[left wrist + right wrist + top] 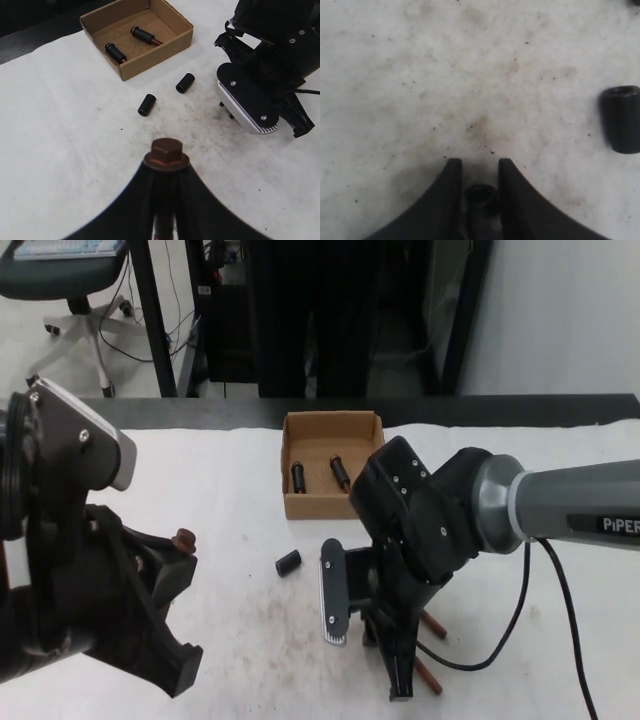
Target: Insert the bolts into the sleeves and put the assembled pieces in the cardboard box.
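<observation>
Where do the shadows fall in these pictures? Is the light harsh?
High view: soft light, a faint shadow on the white cloth under the right arm. Left wrist view: the loose sleeves cast short, pale shadows. Right wrist view: the cloth darkens around the right gripper, which holds a sleeve.

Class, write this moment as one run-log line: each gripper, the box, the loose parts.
left gripper: shut on bolt | right gripper: shut on sleeve | cardboard box: two assembled pieces | cloth: two loose sleeves
</observation>
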